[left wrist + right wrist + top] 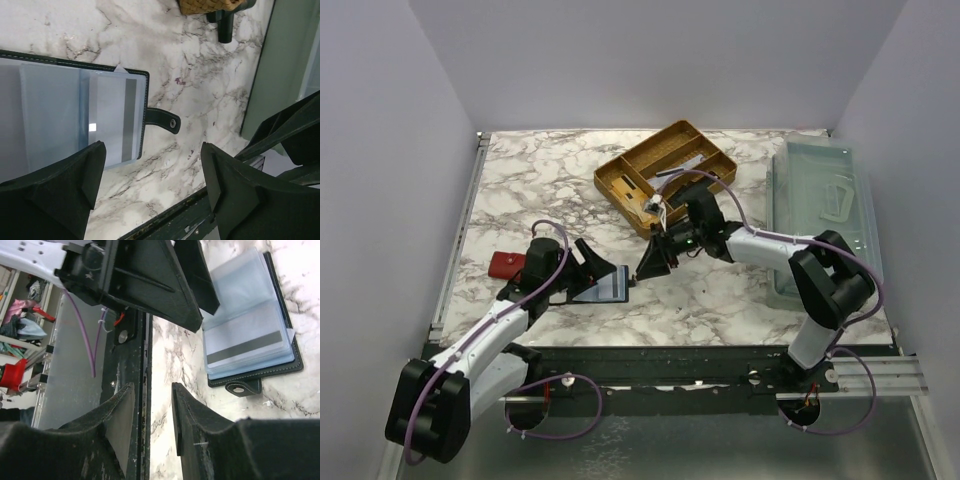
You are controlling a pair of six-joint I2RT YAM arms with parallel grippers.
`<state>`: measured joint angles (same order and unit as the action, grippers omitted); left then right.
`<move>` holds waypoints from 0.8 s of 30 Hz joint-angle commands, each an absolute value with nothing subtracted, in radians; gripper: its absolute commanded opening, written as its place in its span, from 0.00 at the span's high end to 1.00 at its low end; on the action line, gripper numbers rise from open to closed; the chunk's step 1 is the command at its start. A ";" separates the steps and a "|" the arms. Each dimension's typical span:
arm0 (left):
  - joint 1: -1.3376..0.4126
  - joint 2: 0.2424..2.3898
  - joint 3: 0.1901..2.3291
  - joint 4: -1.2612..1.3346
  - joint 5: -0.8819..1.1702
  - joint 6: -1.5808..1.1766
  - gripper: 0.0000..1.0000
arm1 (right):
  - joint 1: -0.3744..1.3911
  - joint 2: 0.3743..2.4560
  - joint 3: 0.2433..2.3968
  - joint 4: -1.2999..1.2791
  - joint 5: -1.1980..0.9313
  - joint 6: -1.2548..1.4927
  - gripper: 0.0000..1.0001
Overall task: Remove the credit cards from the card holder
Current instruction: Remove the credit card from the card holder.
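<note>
Approach step: the credit cards (112,120) sit sleeved in the open card holder (50,100). The left gripper (152,155) gapes over it, the right gripper (153,390) stands narrowly apart and empty — next, a pinch on a card's exposed edge.

Top camera: fixed high above and behind the arm bases, angled down and forward, far enough back to take in the whole table (520,190), both arms and the surrounding walls. Left wrist camera: close over the table, looking down between the fingers of the left gripper (152,150) at the open holder (75,115), which fills the left of its frame. Right wrist camera: over the table, looking past the right gripper (153,387) across at the left one, with the holder at upper right. All three views share the holder; the right wrist view also catches the left gripper close beside it.
</note>
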<state>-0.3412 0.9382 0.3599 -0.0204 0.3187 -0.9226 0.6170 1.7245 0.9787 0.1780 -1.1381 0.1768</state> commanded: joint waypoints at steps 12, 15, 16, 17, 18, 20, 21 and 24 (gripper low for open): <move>-0.337 1.014 0.343 -0.008 0.186 -0.903 0.30 | 0.737 1.865 1.107 0.186 -0.757 0.454 0.66; -0.338 1.024 0.334 -0.005 0.197 -0.907 0.34 | 0.761 1.898 1.135 0.155 -0.667 0.505 0.66; -0.338 1.023 0.330 -0.005 0.198 -0.910 0.35 | 0.764 1.908 1.140 0.142 -0.645 0.508 0.67; -0.339 1.020 0.324 -0.005 0.198 -0.912 0.36 | 0.765 1.917 1.137 0.141 -0.634 0.514 0.68; -0.338 1.015 0.316 0.014 0.197 -0.917 0.37 | 0.765 1.922 1.129 0.148 -0.630 0.524 0.70; -0.337 1.007 0.296 0.035 0.199 -0.926 0.43 | 0.767 1.937 1.125 0.151 -0.630 0.534 0.76; -0.337 1.006 0.286 0.044 0.202 -0.930 0.46 | 0.768 1.945 1.127 0.150 -0.633 0.536 0.81; -0.338 1.011 0.268 0.063 0.209 -0.941 0.48 | 0.771 1.965 1.130 0.137 -0.622 0.530 0.94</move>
